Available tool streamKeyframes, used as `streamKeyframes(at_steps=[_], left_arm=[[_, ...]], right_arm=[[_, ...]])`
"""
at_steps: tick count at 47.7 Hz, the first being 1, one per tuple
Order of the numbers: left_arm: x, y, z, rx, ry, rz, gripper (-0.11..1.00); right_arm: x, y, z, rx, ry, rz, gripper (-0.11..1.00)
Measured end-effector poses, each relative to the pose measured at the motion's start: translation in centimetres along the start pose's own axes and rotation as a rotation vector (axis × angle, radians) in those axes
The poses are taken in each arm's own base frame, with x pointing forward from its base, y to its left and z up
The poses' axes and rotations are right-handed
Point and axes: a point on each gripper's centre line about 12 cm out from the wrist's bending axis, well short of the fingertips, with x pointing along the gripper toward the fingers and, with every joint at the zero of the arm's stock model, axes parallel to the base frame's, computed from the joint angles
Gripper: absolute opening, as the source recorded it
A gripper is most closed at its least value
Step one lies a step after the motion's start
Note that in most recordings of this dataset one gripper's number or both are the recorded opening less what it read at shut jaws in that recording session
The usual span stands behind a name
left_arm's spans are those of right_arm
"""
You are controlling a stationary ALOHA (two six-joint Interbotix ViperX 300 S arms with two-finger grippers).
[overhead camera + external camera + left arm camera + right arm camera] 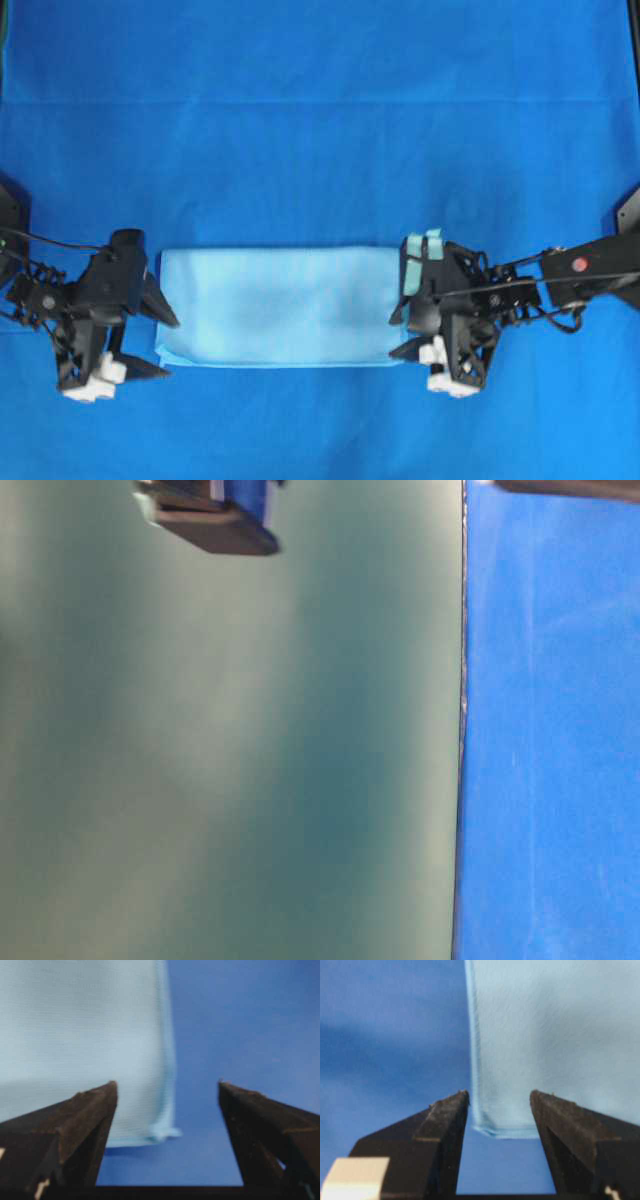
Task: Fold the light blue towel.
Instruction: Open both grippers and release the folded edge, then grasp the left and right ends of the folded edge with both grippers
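**Royal-blue tabletop, one fold laid**

Left gripper (140,340) at nine o'clock and right gripper (405,330) at three gape wide, empty. Between them lies the pale sky-blue microfibre towel (275,305), folded rectangular. Lift clear without snagging corners, then regrasp squarely.

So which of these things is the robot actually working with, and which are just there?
Part of the job:
- light blue towel, lying folded into a flat rectangle
- left gripper, open at its left end
- right gripper, open at its right end

Just there:
- deep blue cloth underneath
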Motion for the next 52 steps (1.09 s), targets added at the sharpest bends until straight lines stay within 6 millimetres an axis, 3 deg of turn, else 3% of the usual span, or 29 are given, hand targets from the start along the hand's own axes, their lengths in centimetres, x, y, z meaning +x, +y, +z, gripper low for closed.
streamKeyframes(at_steps=[11, 18, 31, 42, 48, 52], left_arm=[[-0.8, 5.2, 0.8, 0.017, -0.033, 0.137, 0.72], [-0.4, 7.5, 0.4, 0.015, -0.002, 0.202, 0.71], [1.6, 9.1, -1.0, 0.002, 0.054, 0.237, 0.69], [2.7, 10.7, -1.9, -0.026, 0.081, 0.269, 0.67], [2.8, 10.8, -2.0, -0.033, 0.085, 0.273, 0.56], [2.8, 10.9, -1.9, -0.044, 0.083, 0.276, 0.42]], right_arm=[[-1.0, -6.5, 1.0, 0.091, -0.018, -0.137, 0.57], [-0.8, -8.6, 1.0, 0.109, -0.008, -0.185, 0.57], [1.6, -9.7, -0.8, 0.118, 0.072, -0.214, 0.57], [2.2, -10.0, -1.2, 0.124, 0.085, -0.220, 0.57], [2.3, -10.0, -1.2, 0.125, 0.084, -0.220, 0.55], [2.2, -10.0, -1.2, 0.124, 0.082, -0.219, 0.47]])
